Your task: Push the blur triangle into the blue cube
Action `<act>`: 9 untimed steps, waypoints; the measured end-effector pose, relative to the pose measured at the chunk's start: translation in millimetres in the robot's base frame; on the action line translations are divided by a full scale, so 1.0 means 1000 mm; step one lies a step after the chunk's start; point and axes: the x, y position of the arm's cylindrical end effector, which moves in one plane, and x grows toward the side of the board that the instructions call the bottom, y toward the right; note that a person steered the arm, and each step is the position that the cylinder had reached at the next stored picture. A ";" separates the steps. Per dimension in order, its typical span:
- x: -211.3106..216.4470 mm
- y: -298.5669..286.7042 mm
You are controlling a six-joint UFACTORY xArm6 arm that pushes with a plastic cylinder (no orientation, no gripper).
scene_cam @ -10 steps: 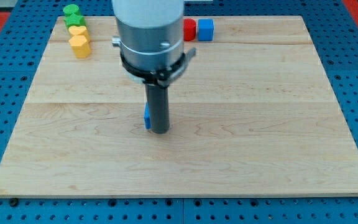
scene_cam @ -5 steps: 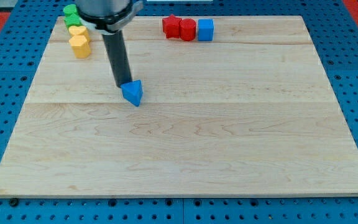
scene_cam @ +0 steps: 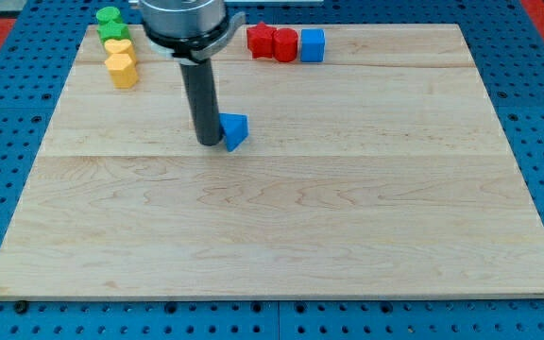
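The blue triangle (scene_cam: pixel 235 130) lies on the wooden board (scene_cam: pixel 348 208), left of centre in its upper half. My tip (scene_cam: pixel 207 143) stands against the triangle's left side, touching it. The blue cube (scene_cam: pixel 313 44) sits near the view's top edge, up and to the right of the triangle, well apart from it.
Two red blocks (scene_cam: pixel 273 42) sit directly left of the blue cube, touching it. At the view's top left, two green blocks (scene_cam: pixel 110 21) and two yellow blocks (scene_cam: pixel 119 61) stand in a short column. Blue pegboard surrounds the board.
The blue triangle has moved up and then to the right. My tip went from the triangle's right side round to its upper left and now pushes at its left side.
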 end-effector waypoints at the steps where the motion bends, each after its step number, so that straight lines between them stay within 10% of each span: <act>1: -0.008 0.024; 9: -0.087 0.246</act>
